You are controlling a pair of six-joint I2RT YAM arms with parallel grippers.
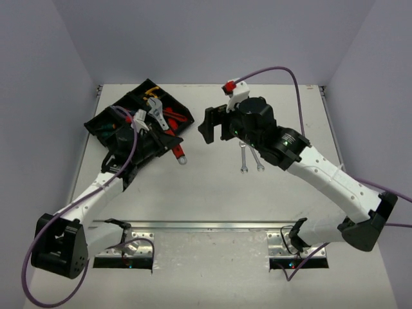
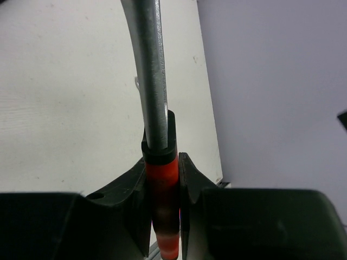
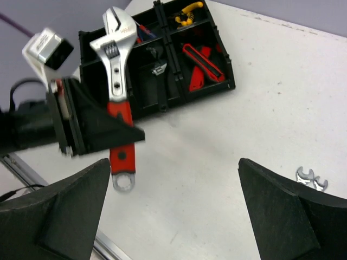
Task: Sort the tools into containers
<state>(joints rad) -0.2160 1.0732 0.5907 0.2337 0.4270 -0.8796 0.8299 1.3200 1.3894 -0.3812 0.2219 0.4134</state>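
Firmly, the left end effector (image 2: 162, 181) clamps the red-handled wrench (image 3: 117, 81), while the right end effector (image 3: 173, 208) gapes wide

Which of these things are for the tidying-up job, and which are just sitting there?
For the job:
- adjustable wrench, held in the left gripper
- black divided tray
- red utility knives, in the tray
- yellow pliers, in the tray
- silver spanners, loose on the table

Just there:
- purple cable
- metal rail by the arm bases
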